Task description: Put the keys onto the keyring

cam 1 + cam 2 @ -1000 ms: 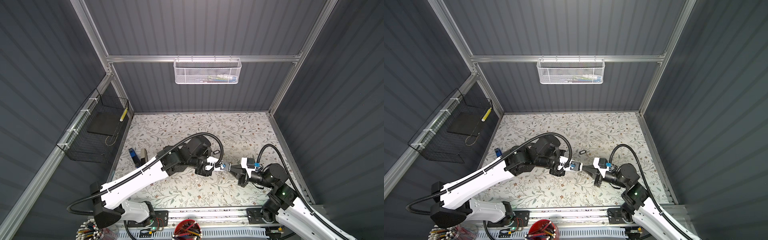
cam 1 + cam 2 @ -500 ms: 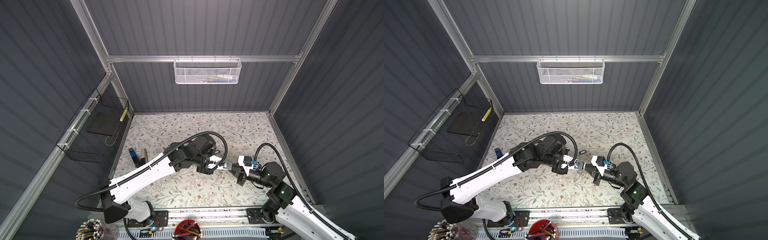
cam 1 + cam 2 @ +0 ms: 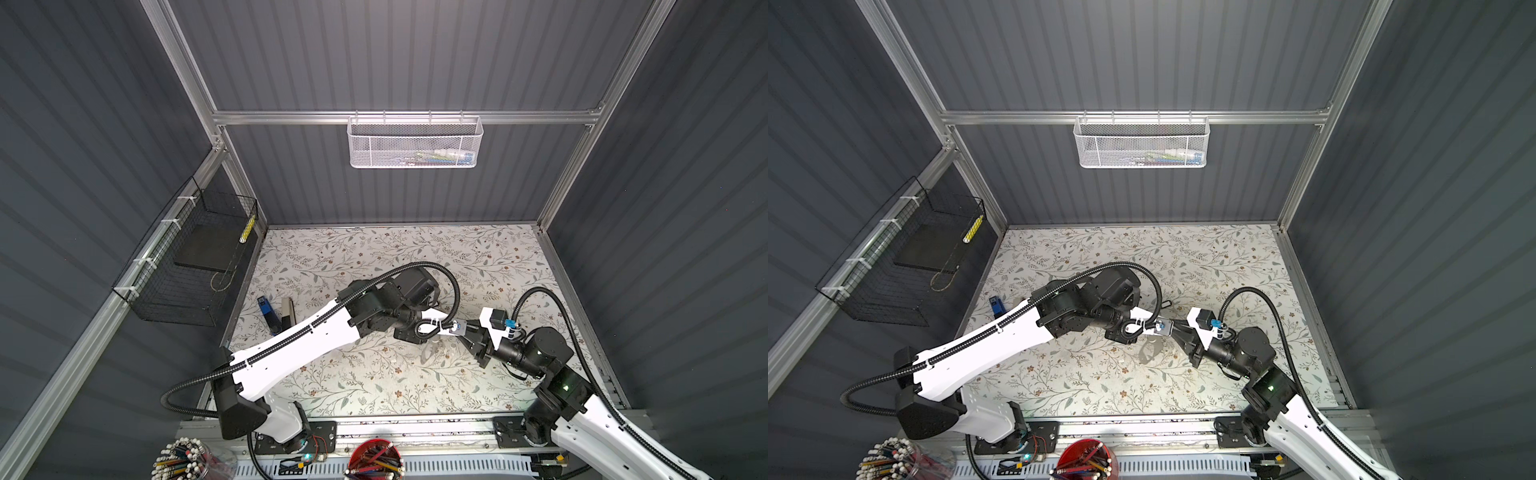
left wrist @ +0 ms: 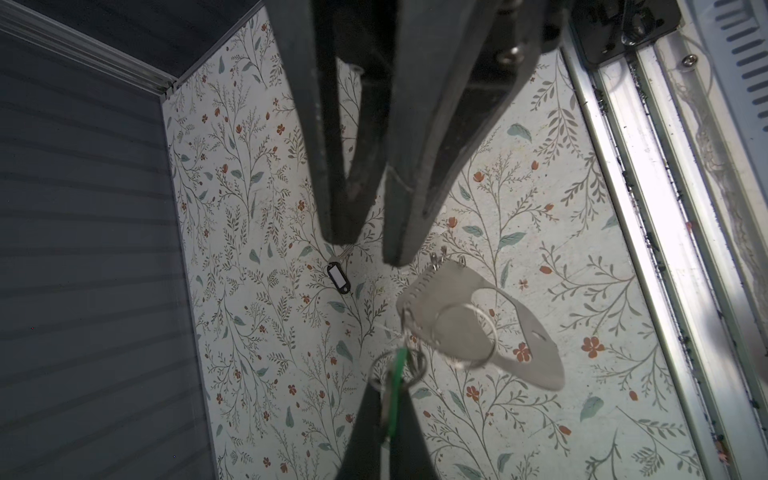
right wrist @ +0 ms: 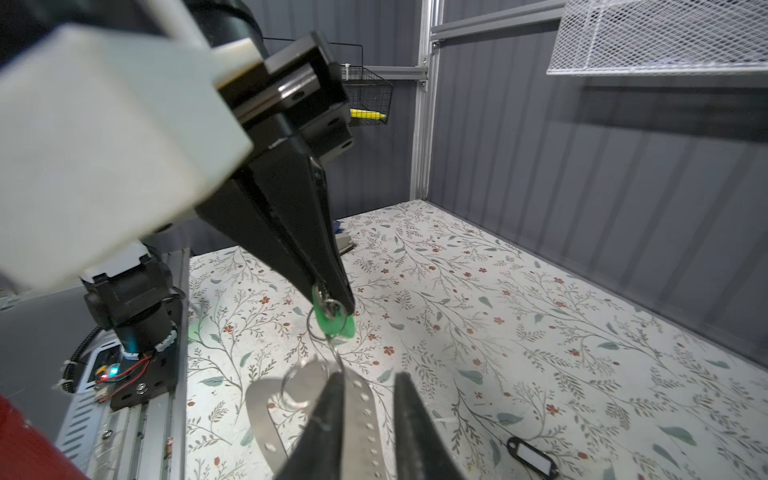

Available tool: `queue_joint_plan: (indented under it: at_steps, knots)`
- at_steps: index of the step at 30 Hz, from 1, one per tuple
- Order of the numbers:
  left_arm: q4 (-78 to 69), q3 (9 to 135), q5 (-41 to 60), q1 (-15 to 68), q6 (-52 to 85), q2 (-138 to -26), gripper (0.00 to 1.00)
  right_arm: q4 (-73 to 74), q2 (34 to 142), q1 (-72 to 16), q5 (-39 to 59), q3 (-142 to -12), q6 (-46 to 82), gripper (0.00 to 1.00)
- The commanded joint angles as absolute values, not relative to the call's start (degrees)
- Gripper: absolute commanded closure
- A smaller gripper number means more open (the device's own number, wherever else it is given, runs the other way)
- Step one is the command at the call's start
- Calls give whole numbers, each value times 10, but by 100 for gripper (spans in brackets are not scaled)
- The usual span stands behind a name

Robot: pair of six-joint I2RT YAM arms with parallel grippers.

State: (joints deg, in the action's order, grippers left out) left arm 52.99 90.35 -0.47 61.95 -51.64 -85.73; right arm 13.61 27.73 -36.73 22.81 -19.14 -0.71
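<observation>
My left gripper (image 4: 388,386) is shut on the bright green key tag (image 5: 332,324), held above the table, tip to tip with my right gripper (image 5: 368,376). The keyring (image 4: 457,299), a flat grey D-shaped loop, hangs blurred just past the green tag (image 4: 397,374), with a thin wire ring through it. Its holed strip (image 5: 365,419) hangs below the right gripper's parted fingers. The black-framed key tag (image 5: 532,457) lies flat on the floral table, also seen as the small black tag (image 3: 1165,304) in a top view.
A blue item (image 3: 266,309) and a grey one (image 3: 286,309) lie at the table's left edge. A black wire basket (image 3: 195,257) hangs on the left wall, a white mesh basket (image 3: 415,143) on the back wall. Pencil cups (image 3: 374,461) stand beyond the front rail.
My right gripper's jaws have parted from shut. The left arm has shifted slightly right, keeping the green tag at the right gripper's tips.
</observation>
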Motion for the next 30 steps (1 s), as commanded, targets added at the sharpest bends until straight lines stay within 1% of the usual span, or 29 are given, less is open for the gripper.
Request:
queue_joint_plan:
  at_steps: [1,5,7,10,12,16,19,21,26,30]
  knots:
    - [537,925,-5,618,-501,-867,100,140,254,-365,160,-177,0,62]
    - [529,928,2,615,-487,-886,100,115,215,-365,44,-164,9,54]
    - [522,932,8,614,-479,-900,100,99,188,-365,-40,-157,28,51]
    - [508,944,19,614,-467,-930,100,76,153,-365,-132,-145,49,48]
    - [496,964,21,614,-454,-958,100,62,131,-365,-171,-139,58,47]
    - [474,1042,19,615,-389,-1037,100,50,83,-366,-248,-126,80,52]
    - [431,1065,44,615,-355,-1075,100,51,43,-365,-302,-113,96,53]
    - [392,1059,48,613,-333,-1089,100,44,31,-365,-312,-111,101,55]
    - [354,992,53,589,-282,-1097,100,11,36,-365,-281,-119,112,52]
    - [310,883,62,551,-253,-1061,100,-8,63,-365,-297,-124,151,54]
